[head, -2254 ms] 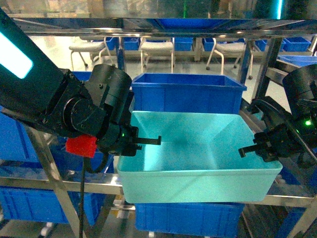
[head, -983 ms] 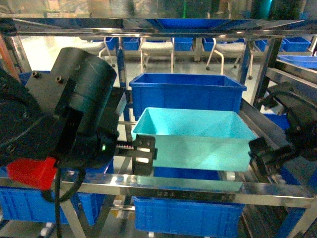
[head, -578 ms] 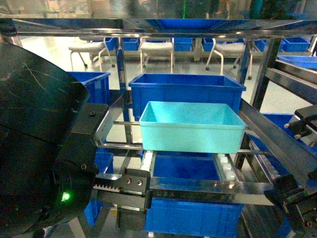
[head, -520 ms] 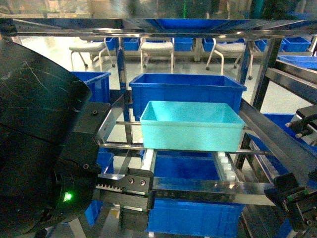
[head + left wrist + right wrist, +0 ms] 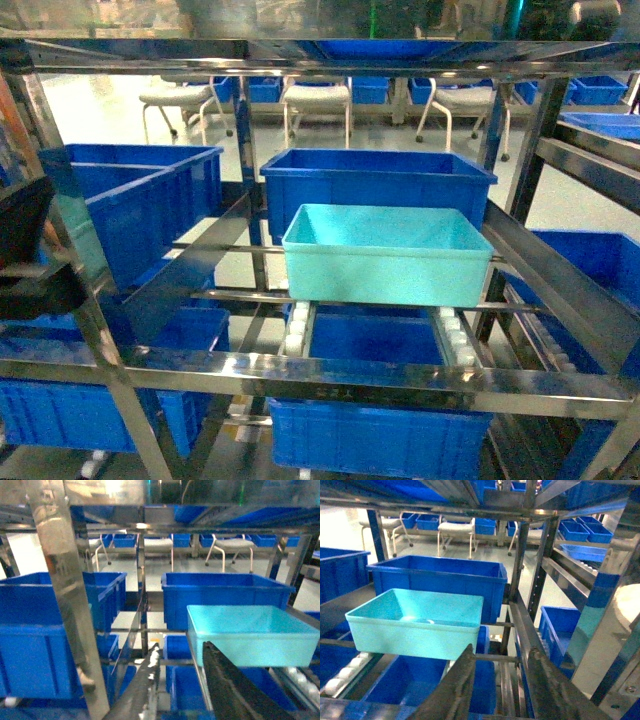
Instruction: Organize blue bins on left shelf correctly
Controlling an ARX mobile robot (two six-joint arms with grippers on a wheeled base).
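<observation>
Left gripper and right gripper both hang with jaws apart, gripping nothing. The turquoise bin sits on the shelf rollers, a blue crate at its 12 o'clock.

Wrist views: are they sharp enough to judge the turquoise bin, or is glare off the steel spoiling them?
Left wrist view: turquoise bin sharp, near fingers and steel post blurred, glare at the top. Right wrist view: bin clear, fingers soft, washed-out patch far right. Head view: bin evenly lit.
</observation>
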